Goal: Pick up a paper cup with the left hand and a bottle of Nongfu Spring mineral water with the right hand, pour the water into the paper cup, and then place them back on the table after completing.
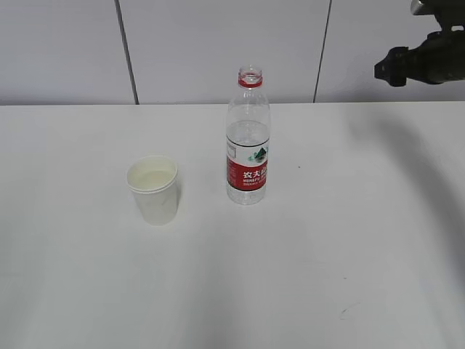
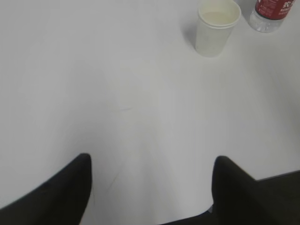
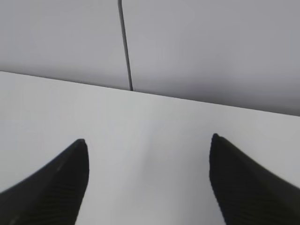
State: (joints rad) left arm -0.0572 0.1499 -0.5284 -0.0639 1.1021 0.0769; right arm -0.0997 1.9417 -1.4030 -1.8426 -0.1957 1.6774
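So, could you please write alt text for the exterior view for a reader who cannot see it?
An uncapped water bottle with a red label stands beside a white paper cup on a white table. The cup is left of the bottle, apart from it.

Both pincers (image 2: pixel 150 187) (image 3: pixel 147 178) wide apart, empty.

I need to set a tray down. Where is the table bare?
The table is bare in front of the paper cup and bottle, and along both sides. Only the narrow gap between cup and bottle is tight.
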